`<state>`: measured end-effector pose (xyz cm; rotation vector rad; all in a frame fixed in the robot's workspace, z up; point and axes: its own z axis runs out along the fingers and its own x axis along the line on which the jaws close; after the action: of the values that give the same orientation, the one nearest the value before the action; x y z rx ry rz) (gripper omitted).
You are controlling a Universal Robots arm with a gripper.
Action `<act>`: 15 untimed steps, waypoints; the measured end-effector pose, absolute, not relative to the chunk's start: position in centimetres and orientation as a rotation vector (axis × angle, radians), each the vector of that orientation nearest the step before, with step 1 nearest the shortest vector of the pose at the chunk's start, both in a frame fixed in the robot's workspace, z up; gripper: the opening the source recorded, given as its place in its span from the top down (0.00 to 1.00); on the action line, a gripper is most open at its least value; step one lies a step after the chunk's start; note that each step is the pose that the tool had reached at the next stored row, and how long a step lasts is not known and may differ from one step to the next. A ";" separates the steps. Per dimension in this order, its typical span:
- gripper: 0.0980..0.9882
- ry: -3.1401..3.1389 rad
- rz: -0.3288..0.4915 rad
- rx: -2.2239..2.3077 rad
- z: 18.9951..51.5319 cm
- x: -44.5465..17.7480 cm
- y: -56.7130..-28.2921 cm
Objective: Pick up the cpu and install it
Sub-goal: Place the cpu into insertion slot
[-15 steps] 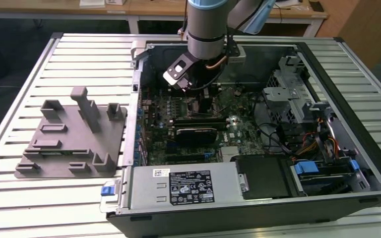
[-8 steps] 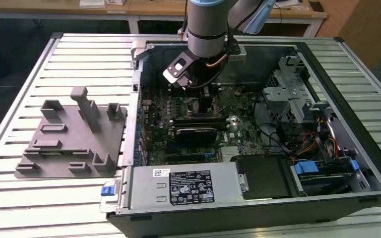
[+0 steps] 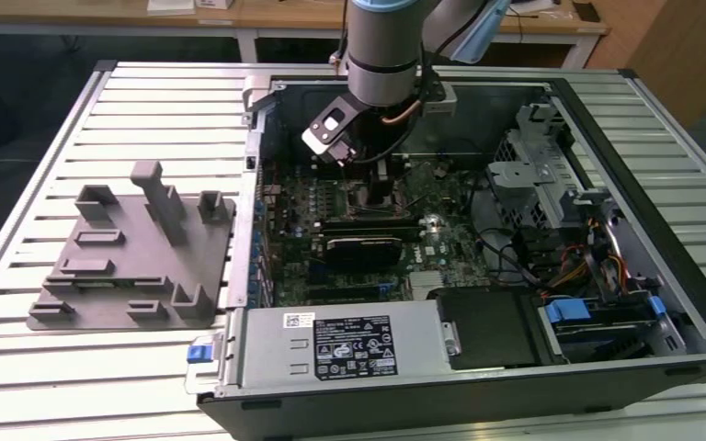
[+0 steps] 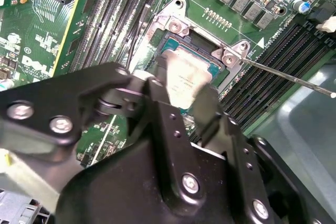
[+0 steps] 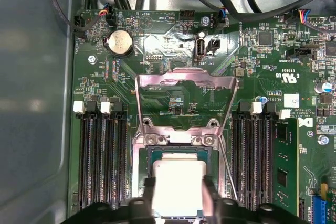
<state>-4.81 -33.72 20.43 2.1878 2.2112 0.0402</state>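
Fingers: my two black fingers (image 5: 211, 195) straddle the cpu at two opposite edges, not yet gripping it, one finger on each side.
Gripper: my gripper (image 5: 179, 196) hangs low over the middle of the board; in the second wrist view (image 4: 184, 97) its black body covers the near half of the socket.
Cpu: the cpu (image 5: 178, 184), silvery on top with a pale rim, sits square between my fingers, right over the socket and within its frame. I cannot tell whether it rests in the socket or hangs just above it.
Socket: the socket (image 5: 181, 153) lies open under the cpu, a dark teal border showing around the chip.
Load plate: the metal load plate (image 5: 184, 81) is swung open, tilted away from the socket on its hinge.
Lever: a thin metal lever (image 4: 286, 76) sticks out from a socket corner, across the memory slots.
Slots: black memory slots (image 5: 100, 161) run along both sides of the socket.
Board: the green board (image 5: 262, 72) lies flat inside the open case (image 3: 660, 303).
Arm: my arm (image 3: 384, 50) reaches down into the case.
Fixture: a grey fixture (image 3: 132, 266) stands on the slatted table (image 3: 34, 119), to the exterior view's left of the case, well apart from me.
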 end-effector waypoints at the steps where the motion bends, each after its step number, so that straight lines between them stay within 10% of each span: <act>1: 0.59 2.211 0.040 2.188 20.4 -4.8 -33.7; 9: 0.98 2.211 0.040 2.188 20.4 -4.8 -33.7; 15: 0.99 2.211 0.040 2.188 20.4 -4.8 -33.7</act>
<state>-4.82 -33.73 20.43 2.1880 2.2110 0.0402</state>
